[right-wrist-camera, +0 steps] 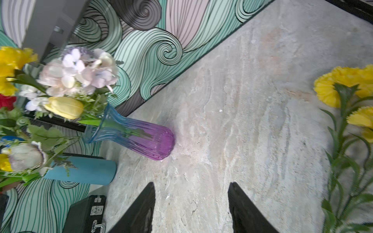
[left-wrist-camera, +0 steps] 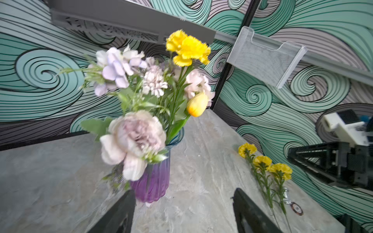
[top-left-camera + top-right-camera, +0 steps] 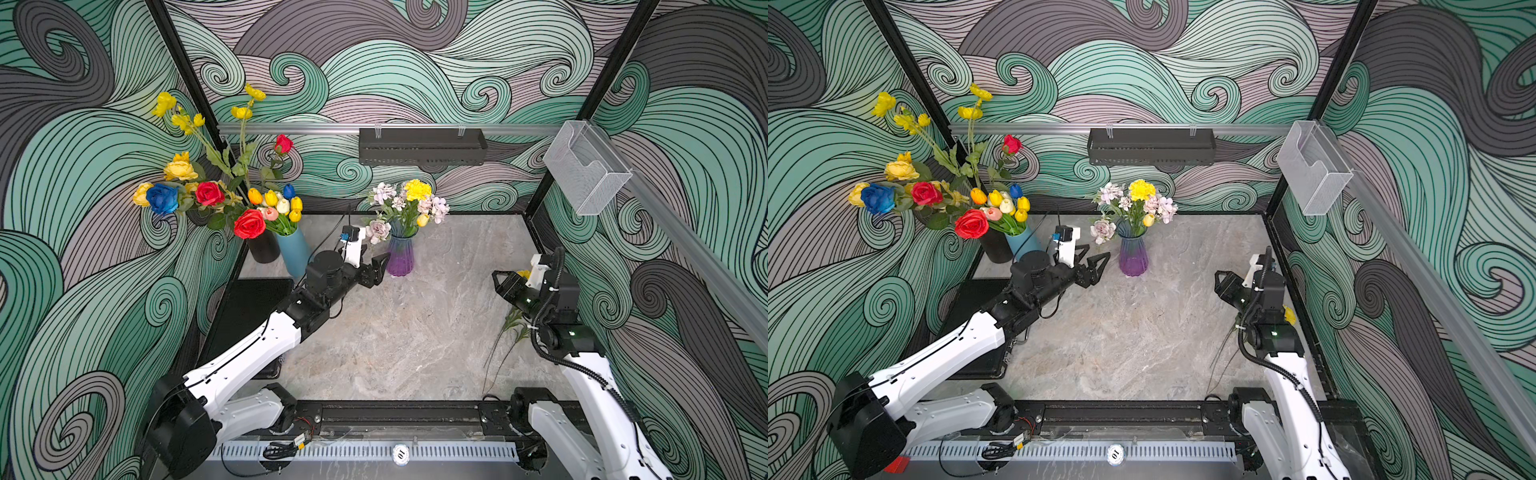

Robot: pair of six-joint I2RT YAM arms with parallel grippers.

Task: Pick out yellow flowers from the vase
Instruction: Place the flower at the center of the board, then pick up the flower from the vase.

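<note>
Since both top views show one layout, a single pass covers them. The purple vase (image 3: pixel 400 259) stands on the table (image 3: pixel 395 332). A yellow pom-pom (image 3: pixel 417 190) is its topmost bloom and a yellow tulip (image 3: pixel 422 220) sits low near its rim, among pale lilac and pink blooms. The left gripper (image 3: pixel 380 270) is just beside the vase, jaws apart and empty. The right gripper (image 3: pixel 505 282) is well apart from the vase, jaws apart and empty. The picked yellow flowers (image 3: pixel 1288 314) lie under that arm, mostly hidden. A round tag (image 3: pixel 401 453), well apart from the vase, reads one and zero; order unclear.

Left wrist: fingers (image 2: pixel 121 211) are spread with nothing between them, and the vase is near but blurred. Three picked pom-poms lie flat, well apart from the vase. A small tag (image 2: pixel 296 207) by their stems is unreadable.

Right wrist: fingers (image 1: pixel 141 211) are apart with bare table between. The tulip leans out over the vase rim. A label on the black case (image 1: pixel 84 213) is illegible.

Handling, as a judgement: the flowers are artificial, so light, with stems likely wire-stiff and heads soft. Grip the bare stem above the vase rim, below the bloom. The vase looks like glass, slick and tippable, so pull along its neck.
</note>
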